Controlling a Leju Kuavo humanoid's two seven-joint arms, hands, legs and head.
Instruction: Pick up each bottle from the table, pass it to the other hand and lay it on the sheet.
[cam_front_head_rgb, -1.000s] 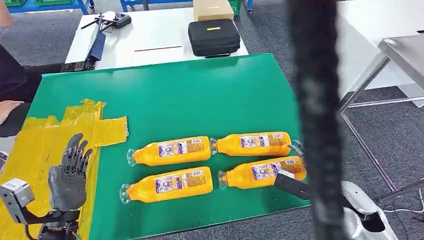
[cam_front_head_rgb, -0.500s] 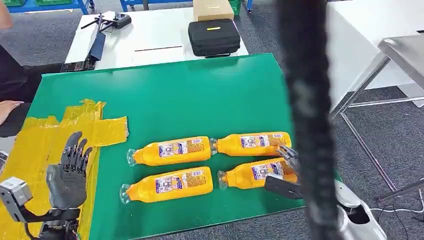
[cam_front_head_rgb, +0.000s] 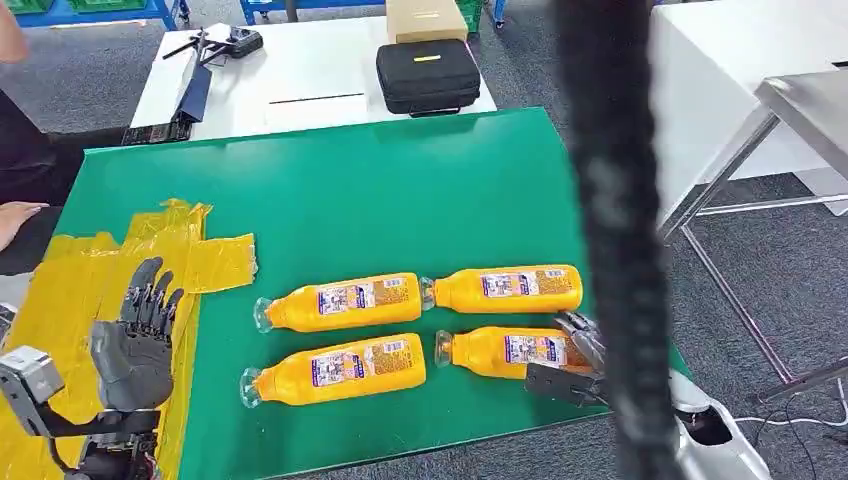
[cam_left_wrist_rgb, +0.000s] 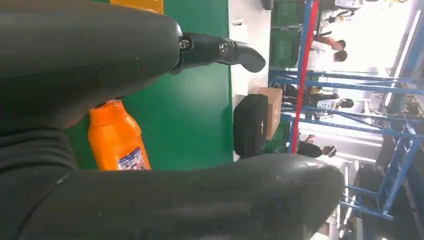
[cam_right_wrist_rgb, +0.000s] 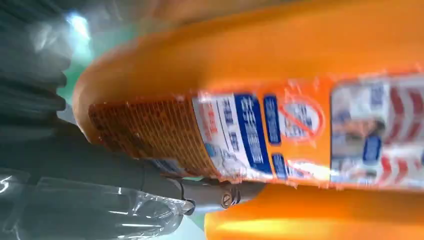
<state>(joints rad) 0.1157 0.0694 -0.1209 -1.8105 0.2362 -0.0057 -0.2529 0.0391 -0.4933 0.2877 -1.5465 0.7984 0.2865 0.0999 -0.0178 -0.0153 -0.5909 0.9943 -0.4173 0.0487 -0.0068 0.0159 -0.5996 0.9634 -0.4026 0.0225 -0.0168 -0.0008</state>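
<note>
Four orange plastic bottles lie on green bench (cam_front_head_rgb: 330, 190), two rows of two, long way across, caps left. Right hand (cam_front_head_rgb: 572, 352) at base end of near-right orange bottle (cam_front_head_rgb: 505, 351), fingers around it; real hold, cannot tell. Left hand (cam_front_head_rgb: 135, 345) empty, fingers apart, over crinkly yellow sheet (cam_front_head_rgb: 80, 285), far from bottles.

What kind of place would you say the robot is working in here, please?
Probably a robotics lab or workshop: a green-topped table on grey carpet, a white bench with a black equipment case, and blue metal racking behind.
</note>
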